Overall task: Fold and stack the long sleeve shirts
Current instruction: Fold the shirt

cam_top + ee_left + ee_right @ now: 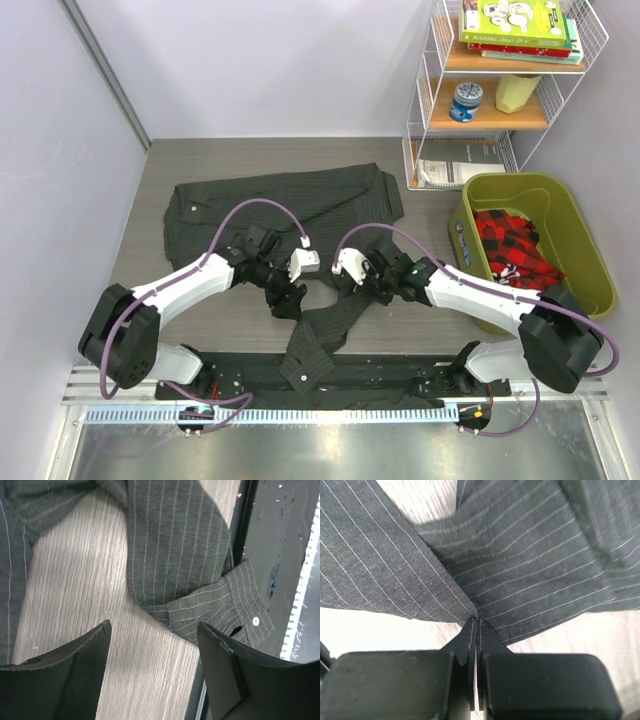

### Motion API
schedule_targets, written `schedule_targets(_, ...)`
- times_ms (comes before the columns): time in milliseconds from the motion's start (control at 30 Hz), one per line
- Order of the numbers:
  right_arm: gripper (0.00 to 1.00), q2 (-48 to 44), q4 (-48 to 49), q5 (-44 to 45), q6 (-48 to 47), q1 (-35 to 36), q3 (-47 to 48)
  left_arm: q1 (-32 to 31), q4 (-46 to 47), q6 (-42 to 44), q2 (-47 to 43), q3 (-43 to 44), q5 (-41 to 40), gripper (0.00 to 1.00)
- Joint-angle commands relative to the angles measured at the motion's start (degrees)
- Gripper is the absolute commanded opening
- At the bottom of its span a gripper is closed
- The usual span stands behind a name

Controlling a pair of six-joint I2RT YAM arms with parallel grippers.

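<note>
Look, right gripper (476, 624) pinched tight on the long sleeve shirt (535, 555); left gripper (154, 630) gapes wide, empty (cuff (242, 605) just ahead of it).

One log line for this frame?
left gripper: jaws open, near sleeve cuff | right gripper: jaws shut on long sleeve shirt | fold: not done

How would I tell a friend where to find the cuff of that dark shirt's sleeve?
Start at the wooden table, where a dark pinstriped shirt lies spread. One sleeve trails toward the near edge. Its cuff rests on the black rail there: a band with a pale button, unlike the plain sleeve above.
</note>
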Motion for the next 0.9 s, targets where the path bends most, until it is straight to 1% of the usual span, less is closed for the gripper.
schedule_targets(0,0.01,-1.31,1.72,-1.39,5.03,-0.58,-1.37,-1.65,1.8,4.6,-1.92,-0.54,3.83,0.69)
schedule_targets(67,0.01,-0.34,1.72,-2.09,6.7,-1.11,-1.37,-4.54,1.36,5.83,-1.22,-0.19,1.02,0.68)
schedule_targets(167,0.01,0.89,1.81,-2.88,8.38,-2.08,-1.37,-5.61,0.4,7.32,-0.95,0.08,0.4,0.66)
schedule_targets(200,0.01,1.07,1.72,-2.8,8.64,-2.34,-1.11,-6.22,-0.04,8.2,-1.21,0.08,-0.82,0.65)
schedule_targets(233,0.01,1.33,1.72,-2.89,8.91,-2.78,-0.94,-7.36,0.22,9.08,-1.39,-0.01,-3.87,0.65)
schedule_targets(300,0.01,1.68,1.72,-3.59,9.7,-3.13,-0.32,-7.55,-0.83,10.48,-1.57,-0.1,-4.17,0.65)
schedule_targets(400,0.01,2.65,1.37,-4.12,10.49,-3.48,0.3,-9.83,-1.28,12.24,-2.09,-1.59,-6.71,0.66)
schedule_targets(433,0.01,2.91,1.28,-4.2,10.67,-3.57,0.38,-11.75,-0.93,12.6,-2.1,-2.29,-7.85,0.66)
schedule_targets(500,0.01,2.91,1.11,-5.0,11.02,-3.92,0.65,-13.43,-0.4,12.6,-2.01,-2.65,-10.4,0.67)
schedule_targets(633,0.01,3.0,1.02,-5.96,11.55,-4.01,0.82,-13.79,1.1,13.21,-0.61,-2.39,-12.52,0.7)
schedule_targets(700,0.01,3.18,1.1,-6.31,11.63,-3.93,1.0,-14.05,0.75,13.04,0.53,-1.33,-13.04,0.7)
schedule_targets(800,0.01,3.44,1.19,-6.32,11.55,-3.93,1.26,-15.19,-0.04,12.51,3.35,0.33,-14.62,0.6)
schedule_targets(833,0.01,3.53,1.19,-6.4,11.46,-3.93,1.35,-15.46,-0.04,12.16,4.48,0.69,-15.06,0.56)
schedule_targets(867,0.01,3.62,1.19,-6.4,11.55,-3.84,1.35,-15.46,0.04,11.55,5.11,0.95,-15.5,0.55)
